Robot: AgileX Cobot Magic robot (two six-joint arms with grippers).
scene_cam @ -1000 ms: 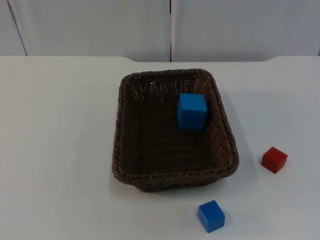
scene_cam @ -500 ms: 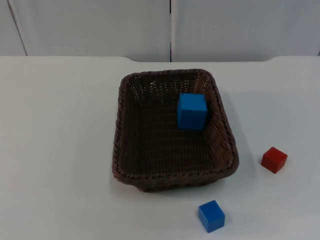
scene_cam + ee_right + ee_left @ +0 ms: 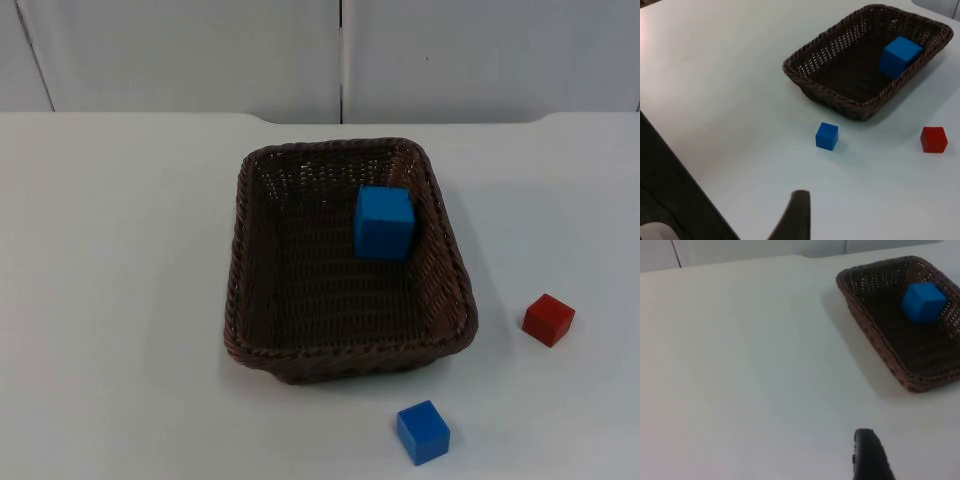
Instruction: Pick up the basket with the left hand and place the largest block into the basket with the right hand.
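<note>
Now we see the dark brown woven wicker basket (image 3: 350, 265) resting flat on the white table top (image 3: 120, 300), near the middle of it, with no gripper touching it. Inside it lies the large bright blue cube (image 3: 384, 222), set against the basket's right wall toward the far end; the same blue cube shows in the left wrist view (image 3: 923, 301) and the right wrist view (image 3: 899, 56), sitting on the woven floor.

Outside the basket, the small blue cube (image 3: 423, 432) lies on the table just in front of the basket's near right corner, and the small red cube (image 3: 548, 320) lies to the right of the basket, apart from it.

We see one black fingertip of the left gripper (image 3: 870, 455) over bare table, well away from the basket, and one of the right gripper (image 3: 795, 215) likewise, near the table's edge. Whether either gripper is open or closed we cannot tell.
</note>
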